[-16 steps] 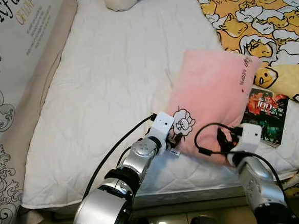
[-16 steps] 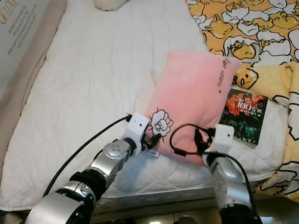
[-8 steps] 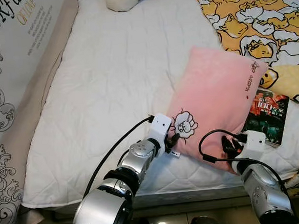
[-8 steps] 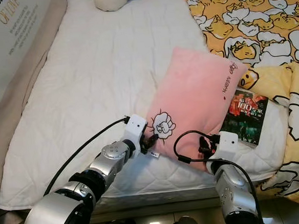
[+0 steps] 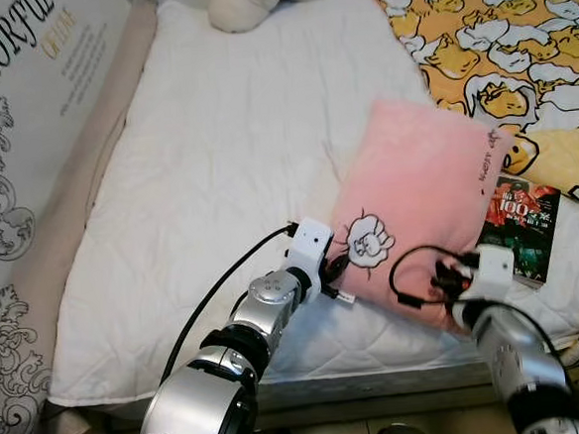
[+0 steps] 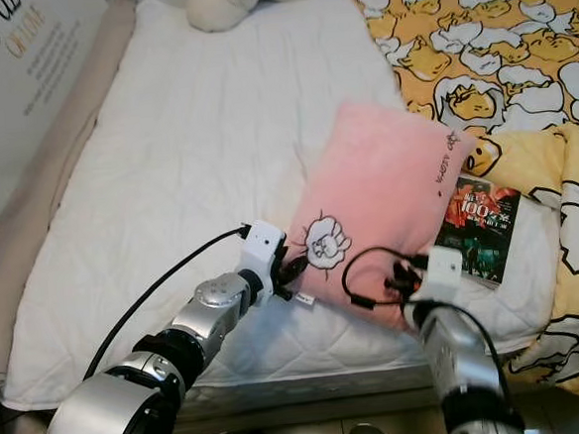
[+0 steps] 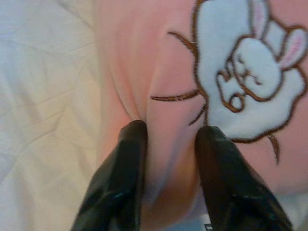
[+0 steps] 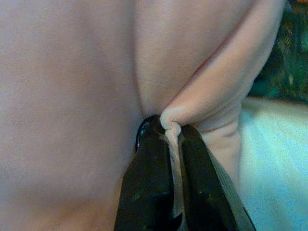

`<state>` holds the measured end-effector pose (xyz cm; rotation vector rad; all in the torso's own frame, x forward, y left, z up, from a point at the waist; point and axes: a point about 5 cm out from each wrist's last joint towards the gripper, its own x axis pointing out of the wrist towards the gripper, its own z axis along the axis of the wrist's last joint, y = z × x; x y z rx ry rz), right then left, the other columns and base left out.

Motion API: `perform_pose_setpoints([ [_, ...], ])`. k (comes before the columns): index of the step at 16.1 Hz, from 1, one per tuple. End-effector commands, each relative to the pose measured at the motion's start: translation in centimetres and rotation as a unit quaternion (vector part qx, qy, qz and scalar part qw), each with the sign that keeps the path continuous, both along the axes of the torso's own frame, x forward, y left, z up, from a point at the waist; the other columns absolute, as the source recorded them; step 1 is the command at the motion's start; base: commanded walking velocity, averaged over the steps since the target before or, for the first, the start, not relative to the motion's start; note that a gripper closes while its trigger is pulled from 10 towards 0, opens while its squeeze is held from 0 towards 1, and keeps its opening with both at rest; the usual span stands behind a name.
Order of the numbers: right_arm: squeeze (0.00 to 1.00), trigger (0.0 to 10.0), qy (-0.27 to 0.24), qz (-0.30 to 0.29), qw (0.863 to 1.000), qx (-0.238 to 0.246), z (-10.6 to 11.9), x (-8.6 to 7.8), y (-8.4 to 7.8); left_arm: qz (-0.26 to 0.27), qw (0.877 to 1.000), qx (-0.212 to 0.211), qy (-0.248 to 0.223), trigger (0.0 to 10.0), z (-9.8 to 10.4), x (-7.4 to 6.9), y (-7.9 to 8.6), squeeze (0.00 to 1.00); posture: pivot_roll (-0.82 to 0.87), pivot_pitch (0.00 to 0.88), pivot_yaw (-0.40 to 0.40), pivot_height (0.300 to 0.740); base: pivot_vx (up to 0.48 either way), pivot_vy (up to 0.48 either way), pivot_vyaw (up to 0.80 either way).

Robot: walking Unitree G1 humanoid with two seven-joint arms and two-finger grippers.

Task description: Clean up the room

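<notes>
Both grippers, left gripper (image 7: pixel 166 144) and right gripper (image 8: pixel 165 132), stay clenched on pink pillow (image 5: pixel 423 203), still largely resting on bed (image 5: pixel 207 173); relocation underway.

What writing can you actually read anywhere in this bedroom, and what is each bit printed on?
"100": big white number on the dark book lying beside the pink pillow; its other characters are too small to read.
"OLORFUL" and "OF LOVE": cut-off lettering on the wall panel; the small lines beneath are blurred.
Dark embroidered script near the pillow's corner: unreadable.
</notes>
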<state>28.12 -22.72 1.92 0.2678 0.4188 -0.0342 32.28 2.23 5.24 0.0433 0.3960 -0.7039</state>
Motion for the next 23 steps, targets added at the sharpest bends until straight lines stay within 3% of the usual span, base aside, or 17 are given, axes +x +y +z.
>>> perform_pose_setpoints([
  [1,0.0,0.0,0.006,0.028,0.999,-0.013,0.0,0.4,0.9,-0.085,0.994,-0.068,-0.002,0.0,2.4,-1.9,-7.3,0.0,-0.11,0.0,0.099,0.74,0.0,0.0,0.0],
  [2,0.0,0.0,0.002,0.026,0.999,-0.019,0.3,0.9,0.7,-0.081,0.994,-0.073,-0.015,0.0,2.9,-1.6,-7.2,0.0,-0.1,0.0,0.092,0.74,0.0,0.0,0.0],
  [3,0.0,0.0,-0.022,0.032,0.999,-0.023,1.8,2.3,0.6,-0.074,0.991,-0.103,-0.034,0.0,4.4,-0.5,-6.8,0.0,-0.08,0.0,0.081,0.74,0.0,0.0,0.0],
  [5,0.0,0.0,-0.062,0.041,0.997,-0.031,4.0,4.0,0.5,-0.083,0.986,-0.126,-0.065,0.0,6.1,0.4,-6.4,0.0,-0.06,0.0,0.075,0.74,0.0,0.0,0.0],
  [7,0.0,0.0,-0.165,0.072,0.982,-0.057,10.0,6.7,0.9,-0.085,0.972,-0.173,-0.135,0.0,9.9,1.9,-5.6,0.0,-0.04,0.0,0.072,0.74,0.0,0.0,0.0],
  [10,0.0,0.0,-0.255,0.102,0.958,-0.081,15.9,8.7,1.4,-0.068,0.959,-0.205,-0.185,0.0,13.4,3.2,-4.3,0.0,-0.02,0.0,0.061,0.74,0.0,0.0,0.0],
  [11,0.0,0.0,-0.268,0.105,0.955,-0.076,16.9,9.2,1.5,-0.066,0.957,-0.198,-0.2,0.0,14.2,3.6,-3.8,0.0,-0.01,0.0,0.057,0.74,0.0,0.0,0.0],
  [15,0.0,0.0,-0.265,0.111,0.955,-0.069,17.1,9.8,2.4,-0.018,0.961,-0.18,-0.209,0.0,14.5,4.6,-1.8,0.0,0.01,0.0,0.043,0.74,0.0,0.0,0.0],
  [16,0.0,0.0,-0.261,0.104,0.958,-0.063,16.8,9.8,2.3,-0.005,0.963,-0.173,-0.205,8.0,14.3,4.8,-1.4,0.0,0.02,0.0,0.043,0.74,0.0,0.0,0.0],
  [17,0.0,0.0,-0.258,0.1,0.959,-0.062,16.6,9.7,2.2,0.001,0.965,-0.17,-0.202,10.0,14.1,4.8,-1.2,0.0,0.02,0.0,0.043,0.74,0.0,0.0,0.0],
  [20,0.0,0.0,-0.198,0.045,0.977,-0.068,12.4,7.7,-0.4,0.028,0.972,-0.155,-0.177,10.0,12.3,4.6,-0.4,0.0,0.02,0.0,0.042,0.74,0.0,0.0,0.0],
  [21,0.0,0.0,-0.148,0.028,0.984,-0.093,9.7,6.0,-2.5,0.03,0.972,-0.158,-0.169,10.0,12.0,4.5,-0.4,0.0,0.02,0.0,0.046,0.74,0.0,0.0,0.0],
  [23,0.0,0.0,-0.089,0.007,0.988,-0.128,7.1,4.1,-4.9,0.029,0.974,-0.153,-0.163,10.0,11.6,4.3,-0.4,0.0,0.0,0.0,0.058,0.74,0.0,0.0,0.0],
])
